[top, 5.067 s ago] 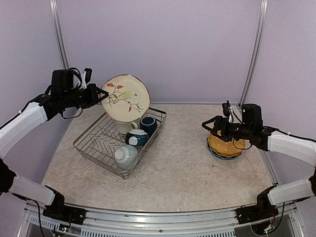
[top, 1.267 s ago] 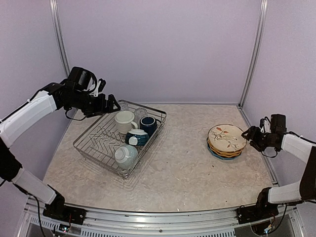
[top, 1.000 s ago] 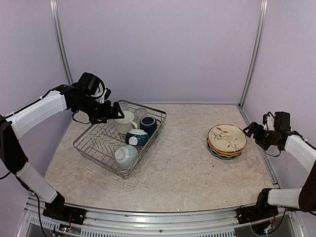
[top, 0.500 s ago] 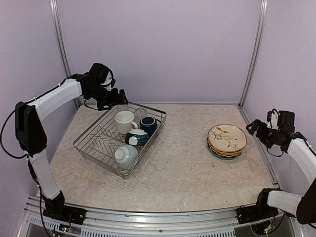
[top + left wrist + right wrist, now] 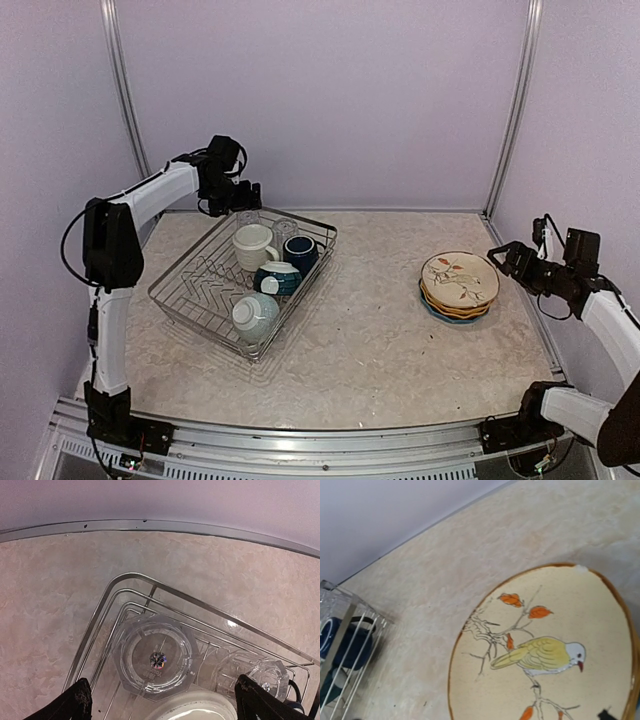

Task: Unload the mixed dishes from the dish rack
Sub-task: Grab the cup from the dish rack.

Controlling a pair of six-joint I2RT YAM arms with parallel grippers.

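The dish rack (image 5: 183,298) (image 5: 150,588) holds a cream mug (image 5: 252,245), a navy mug (image 5: 300,252), two teal bowls (image 5: 277,277) (image 5: 255,315) and two clear glass tumblers at its far corner. Both tumblers stand upside down, side by side. My left gripper (image 5: 248,205) (image 5: 162,707) hovers open above the left tumbler, its fingertips (image 5: 75,705) wide apart. The cream bird-patterned plate (image 5: 459,277) (image 5: 545,655) tops the plate stack at the right. My right gripper (image 5: 498,258) stands open just right of it, holding nothing.
Purple walls close the back and sides, with a metal rail along the back wall's foot (image 5: 150,525). The rack's far corner sits close to that wall. The marbled tabletop (image 5: 370,330) lies between rack and plate stack.
The bird plate has gone from my left gripper's hold to the top of the stack. In the last second my left gripper swung to the rack's far corner, and my right gripper drew back right.
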